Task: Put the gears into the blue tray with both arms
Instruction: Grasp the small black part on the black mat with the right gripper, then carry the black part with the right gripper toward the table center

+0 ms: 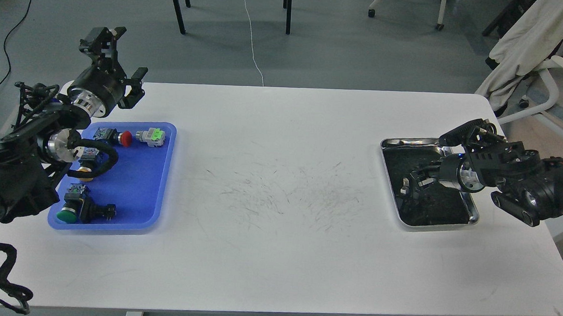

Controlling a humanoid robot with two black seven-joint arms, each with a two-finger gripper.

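My left gripper (pixel 117 53) is raised behind the blue tray (pixel 135 189), fingers spread. My right gripper (pixel 413 178) reaches low into the steel tray (pixel 410 142); I cannot tell its fingers' state.

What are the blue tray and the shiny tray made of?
The blue tray looks like smooth plastic: even bright colour, soft rounded corners, a paler see-through rim. The shiny tray looks like polished metal, probably steel: its rim gleams silver and mirrors light. Its dark inside is too murky to judge.
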